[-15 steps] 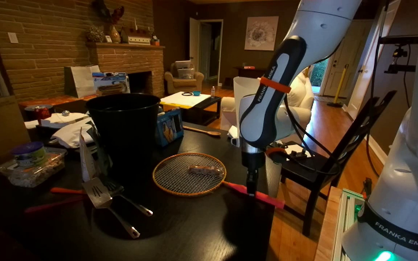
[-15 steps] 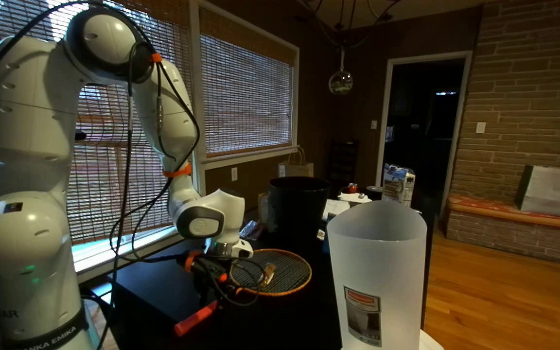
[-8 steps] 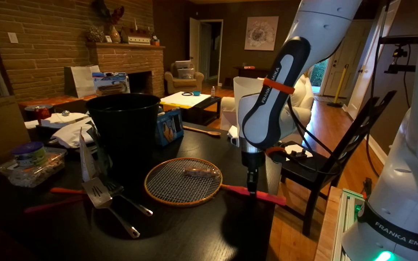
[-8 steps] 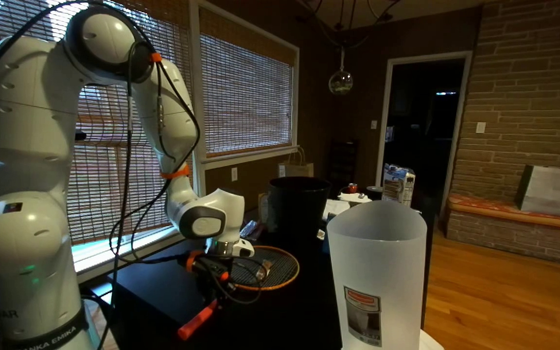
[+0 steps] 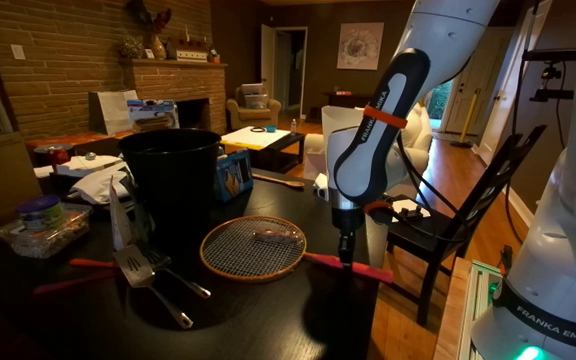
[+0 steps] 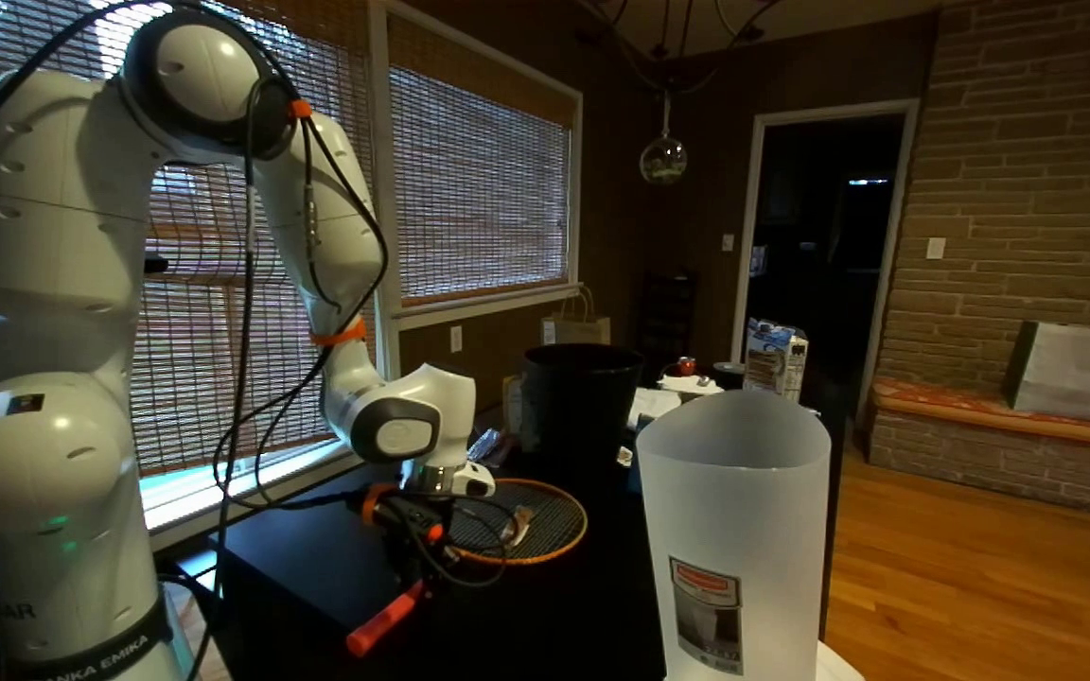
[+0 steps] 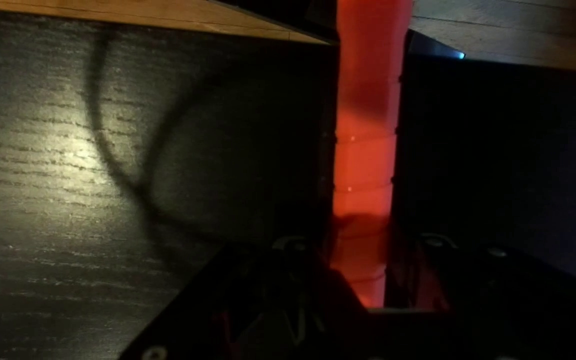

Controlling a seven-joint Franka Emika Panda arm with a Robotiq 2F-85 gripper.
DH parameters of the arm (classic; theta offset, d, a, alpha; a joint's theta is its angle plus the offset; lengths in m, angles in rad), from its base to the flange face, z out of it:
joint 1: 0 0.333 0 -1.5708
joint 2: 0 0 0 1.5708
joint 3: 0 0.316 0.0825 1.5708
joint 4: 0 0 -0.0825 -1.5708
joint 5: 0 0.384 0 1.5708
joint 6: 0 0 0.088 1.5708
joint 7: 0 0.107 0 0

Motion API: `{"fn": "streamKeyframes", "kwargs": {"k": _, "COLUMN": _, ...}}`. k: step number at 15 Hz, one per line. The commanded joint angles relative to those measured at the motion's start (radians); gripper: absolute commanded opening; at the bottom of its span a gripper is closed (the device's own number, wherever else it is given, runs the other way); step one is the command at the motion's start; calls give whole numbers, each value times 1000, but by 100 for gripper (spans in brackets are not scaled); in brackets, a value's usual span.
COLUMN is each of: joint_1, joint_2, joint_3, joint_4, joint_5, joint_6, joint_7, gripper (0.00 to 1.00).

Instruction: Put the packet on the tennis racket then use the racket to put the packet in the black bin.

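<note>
The tennis racket lies across the dark table in both exterior views, its mesh head [image 5: 240, 255] [image 6: 559, 530] towards the bin and its red handle [image 7: 365, 165] towards the table edge. The small shiny packet [image 5: 278, 237] [image 6: 518, 526] rests on the strings near the handle side. My gripper [image 5: 346, 264] [image 6: 417, 572] points down over the handle. In the wrist view its fingers [image 7: 360, 250] close on both sides of the handle. Whether the racket is slightly off the table I cannot tell. The black bin [image 5: 168, 175] [image 6: 578, 407] stands upright beyond the racket head; its inside bottom is hidden.
Metal spatulas [image 5: 135, 267], a clear container [image 5: 48, 232] and a blue box [image 5: 235, 175] stand or lie around the bin. A wooden spoon [image 5: 283, 182] lies behind. A tall translucent bin [image 6: 744, 530] stands beside the table. A black chair [image 5: 448, 230] is at the table edge.
The racket head, with the packet on it, has swung away from the blue box, mostly in the first half second, then shifted slightly back. The handle stays between my fingers; the gripper moved little.
</note>
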Motion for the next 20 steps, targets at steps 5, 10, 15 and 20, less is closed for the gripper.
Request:
{"fn": "streamKeyframes", "kwargs": {"k": 5, "joint_1": -9, "joint_2": -137, "joint_3": -24, "joint_4": -10, "joint_5": -12, "joint_6": -155, "joint_7": 48, "gripper": 8}}
{"fn": "streamKeyframes", "kwargs": {"k": 10, "joint_1": 1, "joint_2": -184, "joint_3": -40, "joint_4": -7, "joint_5": -35, "joint_6": -175, "joint_7": 76, "gripper": 8}}
{"fn": "streamKeyframes", "kwargs": {"k": 15, "joint_1": 4, "joint_2": -225, "joint_3": -45, "joint_4": -9, "joint_5": -58, "joint_6": -169, "joint_7": 109, "gripper": 8}}
{"fn": "streamKeyframes", "kwargs": {"k": 20, "joint_1": 2, "joint_2": -253, "joint_3": -49, "joint_4": -9, "joint_5": -81, "joint_6": -174, "joint_7": 150, "gripper": 8}}
